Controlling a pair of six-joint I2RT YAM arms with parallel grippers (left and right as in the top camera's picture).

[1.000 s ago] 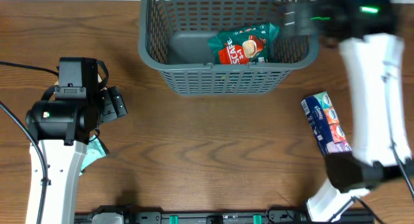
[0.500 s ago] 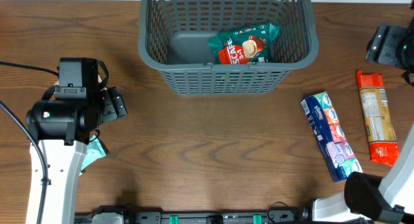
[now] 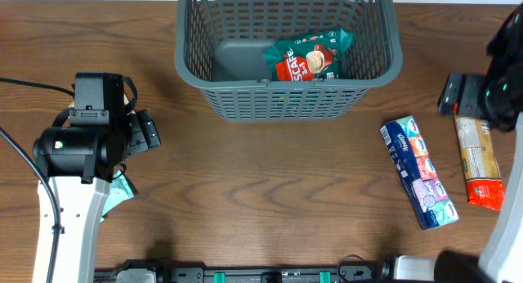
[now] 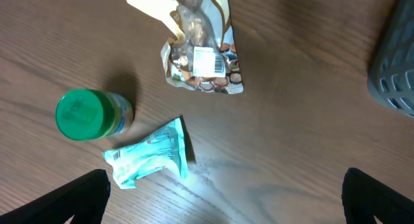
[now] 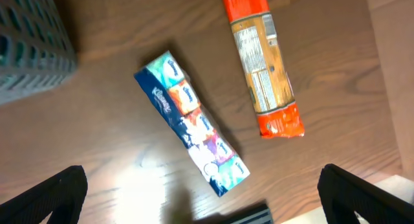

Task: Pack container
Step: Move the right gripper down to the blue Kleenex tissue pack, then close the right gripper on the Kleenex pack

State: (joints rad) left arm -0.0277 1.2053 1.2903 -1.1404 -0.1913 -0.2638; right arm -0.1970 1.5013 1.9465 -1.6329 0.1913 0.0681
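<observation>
Right wrist view shows our right claw [image 5: 204, 201] spread wide and holding nothing, its dark fingers [image 5: 45, 198] at the bottom corners of the picture, hanging above two packets on the bench [image 5: 116, 75]. Nearest beneath it lies the tissue pack [image 5: 191, 123], a long multicoloured strip set on a slant; just beyond, apart from it, lies the orange packet [image 5: 262, 68]. We judge the step in hand to be fetching one of these, most likely the tissue pack. To do it well we should turn the wrist so the jaws close across the strip's narrow width, come down over its middle so it lifts level, and reach low enough to catch its sides. The orange packet lies clear of it, so nothing crowds the grasp.

Our left claw [image 4: 223, 204] is likewise wide open and empty, above a teal sachet [image 4: 152, 159], a green-capped jar [image 4: 81, 114] and a clear snack bag [image 4: 200, 56], none of them packed yet.

Farthest off stands the container [image 3: 286, 99] at the bench's far edge, with one coffee packet [image 3: 306, 56] inside, toward our right arm's side. Its near wall is tall, so we think a carried strip must rise well over the rim, and the bare part of the floor is the better place to drop it.
</observation>
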